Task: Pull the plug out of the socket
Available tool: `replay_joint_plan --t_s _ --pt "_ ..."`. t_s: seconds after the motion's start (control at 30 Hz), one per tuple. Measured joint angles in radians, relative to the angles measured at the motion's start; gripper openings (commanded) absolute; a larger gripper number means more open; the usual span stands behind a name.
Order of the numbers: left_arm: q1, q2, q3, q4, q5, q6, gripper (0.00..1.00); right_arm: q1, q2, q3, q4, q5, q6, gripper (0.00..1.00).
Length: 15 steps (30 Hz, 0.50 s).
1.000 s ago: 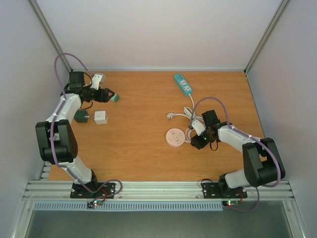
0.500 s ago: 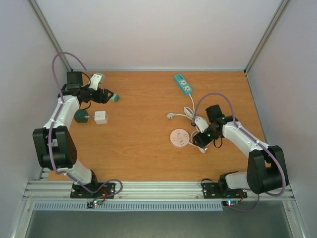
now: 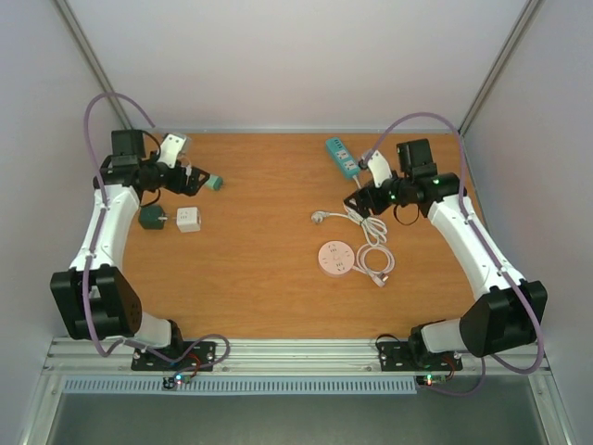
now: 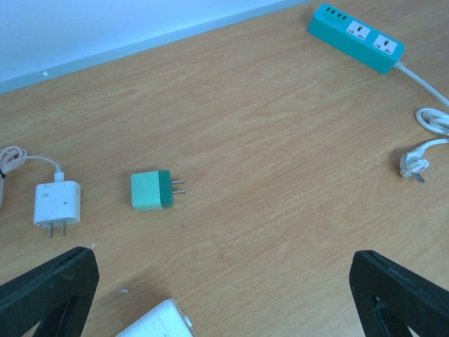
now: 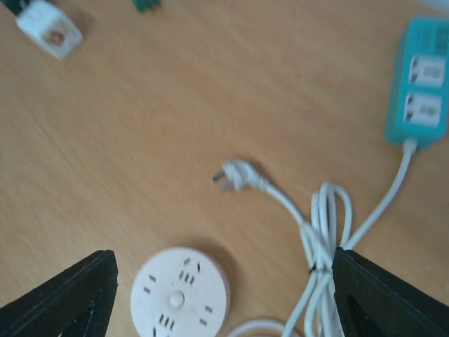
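A dark green plug lies against a white cube socket at the left of the table; a short pin shows between them, and I cannot tell if they are joined. The cube's corner shows in the left wrist view and the cube shows in the right wrist view. My left gripper is open and empty, above the table just beyond the cube, near a light green plug. My right gripper is open and empty, just right of the middle.
A teal power strip lies at the back with its white cable bundle and loose white plug. A round white socket lies mid-table. A white charger lies at the back left.
My right arm has swung away from the round socket, up and back toward the power strip. My left arm has drawn back a little to the left.
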<state>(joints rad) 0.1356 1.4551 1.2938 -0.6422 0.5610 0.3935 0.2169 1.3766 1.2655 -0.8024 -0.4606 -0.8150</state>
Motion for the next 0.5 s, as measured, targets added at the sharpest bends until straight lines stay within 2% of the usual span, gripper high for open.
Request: replay_joint_plan --t_s 0.13,0.33,0.5 --pt "0.011 -0.003 0.056 -0.045 0.003 -0.005 1.00 0.000 0.003 0.085 0.053 -0.047 0.073 0.98" --pt "0.101 -0.038 0.097 -0.057 0.017 -0.055 1.00 -0.006 0.003 0.125 0.201 -0.093 0.217 0.98" --pt "0.170 -0.083 0.099 -0.053 -0.018 -0.094 1.00 -0.090 -0.001 0.105 0.337 -0.146 0.348 0.99"
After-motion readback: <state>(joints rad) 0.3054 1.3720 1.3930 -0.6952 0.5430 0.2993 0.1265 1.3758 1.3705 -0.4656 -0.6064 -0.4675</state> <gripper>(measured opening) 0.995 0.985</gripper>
